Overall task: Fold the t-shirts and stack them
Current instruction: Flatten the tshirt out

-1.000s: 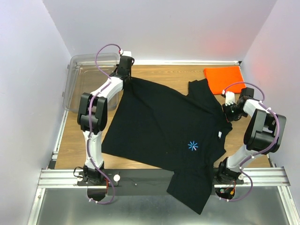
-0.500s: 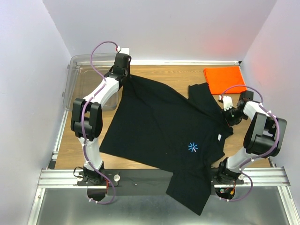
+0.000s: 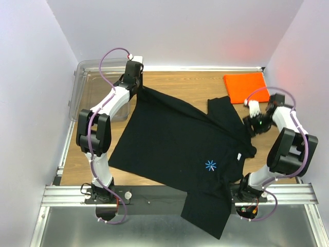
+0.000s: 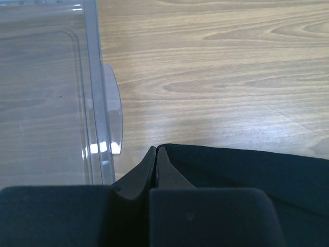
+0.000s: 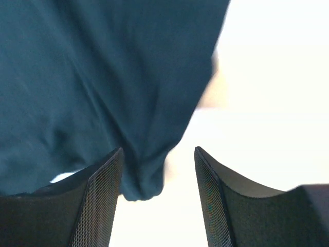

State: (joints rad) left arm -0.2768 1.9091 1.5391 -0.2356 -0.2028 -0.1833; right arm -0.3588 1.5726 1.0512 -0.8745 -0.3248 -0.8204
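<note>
Between the two claws, across a pale wooden table (image 3: pixel 180 82) boxed by pale walls (image 3: pixel 180 31), lies a large black cloth t-shirt (image 3: pixel 175 139); its long axis runs crosswise, hem toward the left claw (image 4: pixel 156 157), collar toward the right claw (image 5: pixel 157 177), one sleeve hanging over the near edge; just left of the left claw stands a clear plastic bin (image 3: pixel 97 87); beyond the right claw sits a folded bright orange t-shirt (image 3: pixel 245 86); the left claw pinches the hem corner; the right claw's jaws stand spread, dark cloth lying loose below them.
</note>
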